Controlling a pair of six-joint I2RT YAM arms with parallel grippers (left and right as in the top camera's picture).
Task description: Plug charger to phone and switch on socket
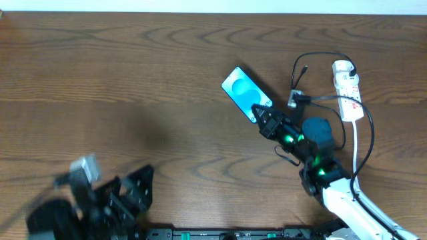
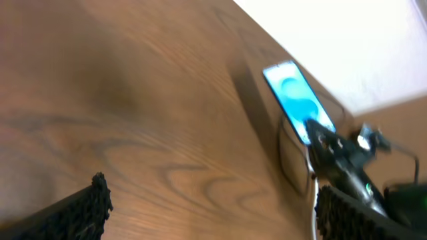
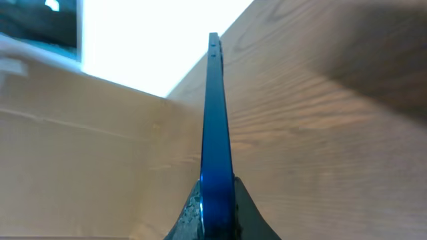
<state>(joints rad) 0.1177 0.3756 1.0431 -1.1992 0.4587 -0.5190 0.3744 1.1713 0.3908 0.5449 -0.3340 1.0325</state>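
Right gripper (image 1: pixel 265 120) was clamped on the near end of the phone (image 1: pixel 244 92), right of frame centre. Left gripper (image 1: pixel 130 190), lower left, stood open. Judgement: hold the phone steady and level while the charger (image 1: pixel 297 75), beside the socket (image 1: pixel 347 87), is fetched.

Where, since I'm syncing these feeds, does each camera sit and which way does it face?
Overhead: above the table, looking straight down; both arms show, right gripper on the phone.
Left wrist: on the left arm, looking low across the table toward the phone; own open fingers at the bottom.
Right wrist: sighting along the phone, edge-on between its fingers.
Shared: overhead and left wrist both show the right gripper holding the phone.
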